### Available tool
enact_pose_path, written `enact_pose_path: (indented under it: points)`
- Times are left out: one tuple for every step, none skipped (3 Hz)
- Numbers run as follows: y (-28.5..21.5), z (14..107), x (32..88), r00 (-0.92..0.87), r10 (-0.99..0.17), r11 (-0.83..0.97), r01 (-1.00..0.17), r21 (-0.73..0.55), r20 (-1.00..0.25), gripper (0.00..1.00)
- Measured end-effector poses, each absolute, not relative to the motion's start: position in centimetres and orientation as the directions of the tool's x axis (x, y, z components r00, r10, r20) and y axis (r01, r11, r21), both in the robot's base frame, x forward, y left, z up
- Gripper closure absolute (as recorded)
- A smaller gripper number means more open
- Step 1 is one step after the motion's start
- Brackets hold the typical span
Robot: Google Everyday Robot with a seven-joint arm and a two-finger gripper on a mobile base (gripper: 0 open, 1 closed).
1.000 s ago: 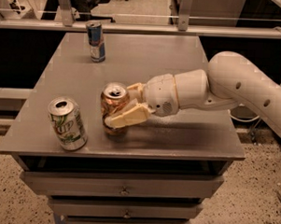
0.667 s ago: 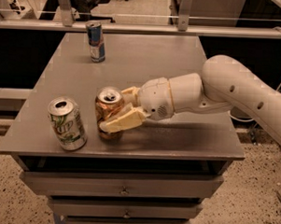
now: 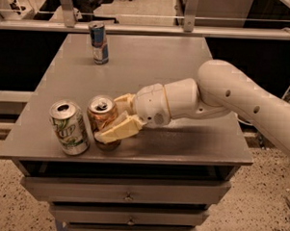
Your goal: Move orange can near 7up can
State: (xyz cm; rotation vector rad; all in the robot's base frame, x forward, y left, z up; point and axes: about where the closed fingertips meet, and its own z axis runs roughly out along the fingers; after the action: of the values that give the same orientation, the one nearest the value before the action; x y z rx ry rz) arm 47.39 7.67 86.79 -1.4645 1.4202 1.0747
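The orange can [image 3: 101, 115] stands upright near the table's front left, its open silver top showing. My gripper [image 3: 113, 117] reaches in from the right and is shut on it, one cream finger [image 3: 116, 129] across its front lower side and the other behind it. The 7up can [image 3: 69, 127], silver-white with a green logo, stands upright just left of the orange can, a narrow gap between them. The white arm [image 3: 223, 94] stretches in from the right edge.
A slim blue-and-silver can [image 3: 98, 42] stands at the far left of the grey table [image 3: 182, 138]. Drawers sit under the table front. A metal rail runs behind the table's far edge.
My gripper has carried the orange can leftward, closing the gap to the 7up can. The 7up can and the blue can have not moved.
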Motion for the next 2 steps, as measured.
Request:
enact_pose_path:
  points:
    - [8.44, 86.49, 47.18, 0.017, -0.318, -0.054, -0.999, 0.0, -0.948, 0.84]
    - [8.86, 86.32, 47.1, 0.026, -0.323, -0.063, -0.998, -0.006, -0.946, 0.59]
